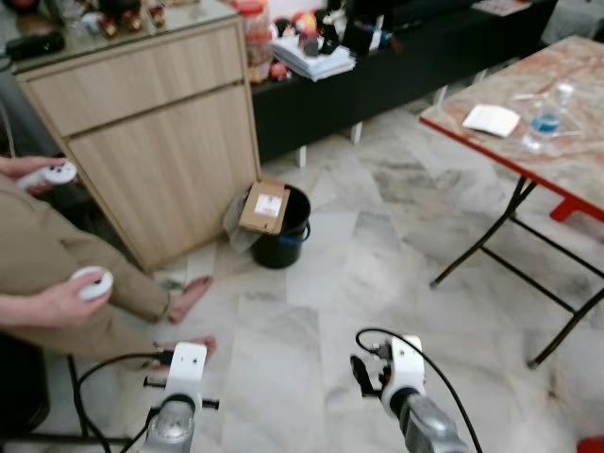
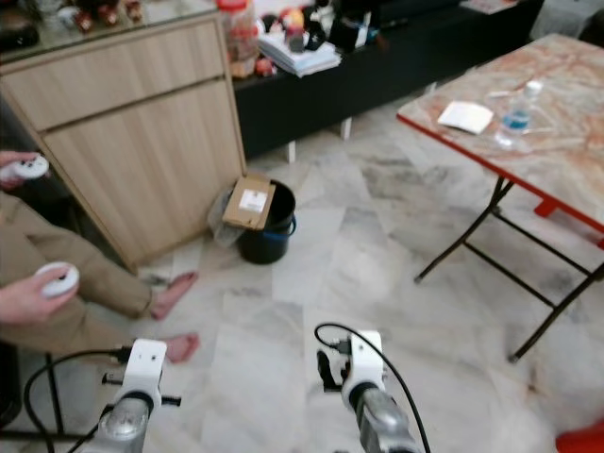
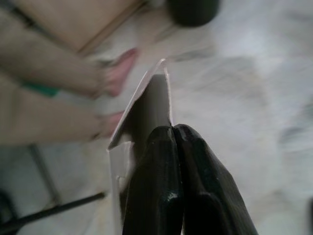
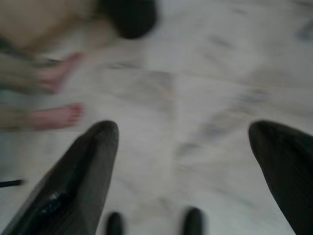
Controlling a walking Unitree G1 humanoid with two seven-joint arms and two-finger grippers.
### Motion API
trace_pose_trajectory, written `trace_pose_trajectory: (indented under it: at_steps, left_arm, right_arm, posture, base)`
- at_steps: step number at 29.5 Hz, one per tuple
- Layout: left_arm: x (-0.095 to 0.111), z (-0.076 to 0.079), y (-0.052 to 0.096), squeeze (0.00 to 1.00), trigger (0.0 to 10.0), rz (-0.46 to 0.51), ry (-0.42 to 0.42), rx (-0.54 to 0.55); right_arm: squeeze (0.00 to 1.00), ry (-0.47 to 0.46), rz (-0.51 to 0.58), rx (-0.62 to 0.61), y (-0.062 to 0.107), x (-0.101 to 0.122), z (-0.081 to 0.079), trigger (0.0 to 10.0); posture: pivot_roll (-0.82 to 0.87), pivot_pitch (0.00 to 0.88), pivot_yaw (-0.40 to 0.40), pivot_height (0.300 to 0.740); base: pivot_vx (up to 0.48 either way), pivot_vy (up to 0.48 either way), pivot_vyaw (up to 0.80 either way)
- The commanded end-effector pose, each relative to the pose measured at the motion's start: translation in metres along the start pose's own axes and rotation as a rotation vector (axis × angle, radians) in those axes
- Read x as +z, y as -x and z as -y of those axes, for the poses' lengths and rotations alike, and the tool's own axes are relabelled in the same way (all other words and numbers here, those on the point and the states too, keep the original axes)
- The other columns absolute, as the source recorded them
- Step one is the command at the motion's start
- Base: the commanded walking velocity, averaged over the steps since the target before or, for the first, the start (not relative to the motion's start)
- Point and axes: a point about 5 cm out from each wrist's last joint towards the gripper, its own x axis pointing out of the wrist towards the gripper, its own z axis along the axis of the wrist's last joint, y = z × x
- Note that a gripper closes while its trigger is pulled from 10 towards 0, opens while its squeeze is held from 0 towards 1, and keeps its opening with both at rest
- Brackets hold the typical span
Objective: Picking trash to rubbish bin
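Ahead, marble floor lies open between bin and table.

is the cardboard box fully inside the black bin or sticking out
Sticking out. The cardboard box leans tilted on the rim of the black bin, its labelled face up and most of it above the rim.

left tool pinched closed, right tool spread
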Motion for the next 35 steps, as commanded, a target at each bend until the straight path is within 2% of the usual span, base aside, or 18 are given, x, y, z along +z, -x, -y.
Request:
trace_pose_trajectory:
  at_steps: [1, 12, 24, 28, 35]
  left_arm:
    - [-0.0031, -0.011, 0.0002, 0.0, 10.0, -0.007, -0.013, 0.025]
    - [-0.0025, -0.0121, 0.0, 0.0, 10.0, -0.003, -0.015, 0.027]
    - [-0.0003, -0.0131, -0.0009, 0.0, 10.0, 0.004, -0.012, 0.032]
    - [0.0006, -0.0138, -0.0013, 0.0, 10.0, 0.007, -0.01, 0.037]
    - [0.0021, -0.0158, -0.0019, 0.0, 10.0, 0.013, -0.006, 0.044]
  right_arm:
    - [0.0, 0.004, 0.005, 0.022, -0.0021, 0.0013, -0.0088, 10.0]
    - [0.0, -0.02, 0.006, 0.034, -0.0027, 0.001, -0.0127, 10.0]
    - [0.0, -0.029, 0.006, 0.033, -0.0034, 0.0022, -0.0132, 10.0]
    - [0.0, -0.036, 0.013, 0.035, -0.0035, 0.0031, -0.0133, 10.0]
    - [0.0, -0.032, 0.019, 0.038, -0.0035, 0.0035, -0.0141, 10.0]
  posture:
    - [0.01, 0.082, -0.021, 0.74]
    - [0.02, 0.07, -0.015, 0.74]
    - [0.02, 0.096, -0.021, 0.74]
    - [0.03, 0.1, -0.024, 0.74]
    - [0.03, 0.103, -0.025, 0.74]
  base:
    - [0.296, 0.0, 0.77]
    - [0.295, 0.0, 0.07]
    - [0.295, 0.0, 0.0]
    - [0.294, 0.0, -0.8]
    - [0.296, 0.0, 0.0]
